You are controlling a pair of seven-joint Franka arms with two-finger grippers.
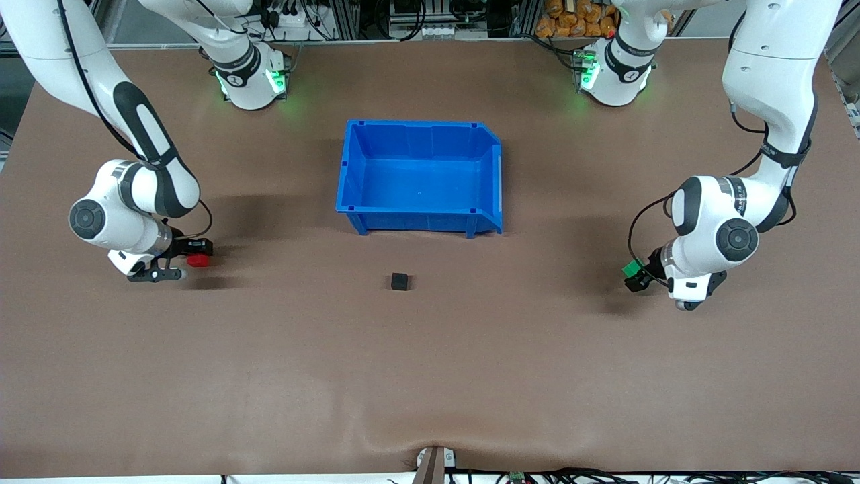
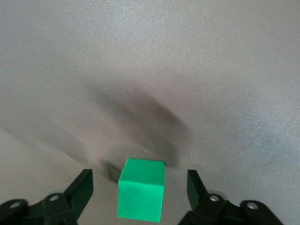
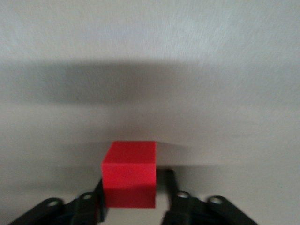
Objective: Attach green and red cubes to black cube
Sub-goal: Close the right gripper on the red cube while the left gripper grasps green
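Reaching for Cubes at Both Ends of the Desk

Covering nearly the whole front view, the brown desk [image 1: 430,376] carries everything else. Two white Franka arms come in from their bases along its top edge, each bent down low over one end of the desk.

Next in size, the blue bin [image 1: 420,176] sits in the middle of the desk, between the two bases, with nothing visible inside it.

At the left arm's end, the left gripper [image 1: 635,277] is down at the desk surface around the green cube [image 1: 631,268]. From the left wrist view, the green cube [image 2: 141,195] rests on the desk between the two black fingers [image 2: 80,190], with a clear gap on either side, so this gripper stands open and is not touching the cube.

At the right arm's end, the right gripper [image 1: 176,261] is low at the desk with the red cube [image 1: 197,260] at its tips. In the right wrist view, the red cube [image 3: 129,174] sits between the fingers [image 3: 171,187], which are still closing around it, so this gripper is not yet closed on it.

Smallest in view, the black cube [image 1: 400,281] lies alone on the desk, nearer to the front camera than the blue bin and well apart from both coloured cubes.
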